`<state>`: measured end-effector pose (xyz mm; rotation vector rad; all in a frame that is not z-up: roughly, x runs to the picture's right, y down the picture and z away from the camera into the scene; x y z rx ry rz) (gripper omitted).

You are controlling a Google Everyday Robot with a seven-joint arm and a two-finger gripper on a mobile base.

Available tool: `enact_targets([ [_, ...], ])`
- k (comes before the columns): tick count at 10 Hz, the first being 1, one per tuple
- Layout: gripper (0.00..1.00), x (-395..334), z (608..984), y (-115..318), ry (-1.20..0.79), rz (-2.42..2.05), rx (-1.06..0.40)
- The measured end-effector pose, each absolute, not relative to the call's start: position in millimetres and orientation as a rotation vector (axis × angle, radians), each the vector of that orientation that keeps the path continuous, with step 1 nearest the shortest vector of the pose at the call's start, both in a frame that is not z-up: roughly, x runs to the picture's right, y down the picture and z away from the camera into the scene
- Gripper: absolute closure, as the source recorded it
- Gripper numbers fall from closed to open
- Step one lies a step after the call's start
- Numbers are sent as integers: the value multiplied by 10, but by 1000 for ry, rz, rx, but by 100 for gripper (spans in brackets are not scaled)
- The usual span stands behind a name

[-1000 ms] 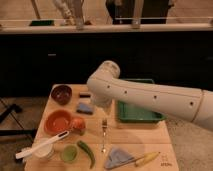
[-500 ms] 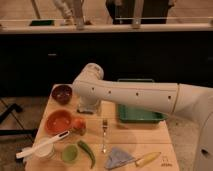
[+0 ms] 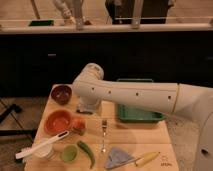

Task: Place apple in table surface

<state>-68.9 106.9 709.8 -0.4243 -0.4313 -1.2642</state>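
Since a second ago the arm point(image 3: 135, 95) has swung left across the table point(image 3: 135, 137), and its bend now sits over the far left part; in the last half second it has barely shifted. The apple point(image 3: 78, 124) has not moved.

The gripper point(image 3: 87, 107) hangs under the bend of the arm, well above the table, just right of the dark bowl point(image 3: 61, 93) and just beyond the apple. Whether it is open or closed cannot be told, and nothing can be seen in its hold.

The apple lies on the table at the near left, touching the right rim of the orange bowl point(image 3: 56, 121). A white spatula point(image 3: 42, 145) lies across that bowl's near edge, over a white cup point(image 3: 43, 152). A small green cup point(image 3: 68, 153) and a green pepper point(image 3: 86, 153) lie nearer still. The fork point(image 3: 104, 135) lies right of the apple, pointing far. A grey cloth point(image 3: 117, 159) and a yellow-handled knife point(image 3: 146, 159) lie at the near edge. The green tray point(image 3: 141, 116) sits at the right, partly under the arm.
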Motion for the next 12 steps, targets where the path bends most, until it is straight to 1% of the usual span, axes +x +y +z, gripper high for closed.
enact_targets([
  [2, 38, -750, 7095, 1035, -454, -1290, -411],
  [6, 38, -1310, 7078, 962, -583, -1378, -377],
  [9, 38, -1483, 7108, 1015, -672, -1395, -429],
  [12, 38, -1603, 7241, 1172, -736, -1381, -516],
])
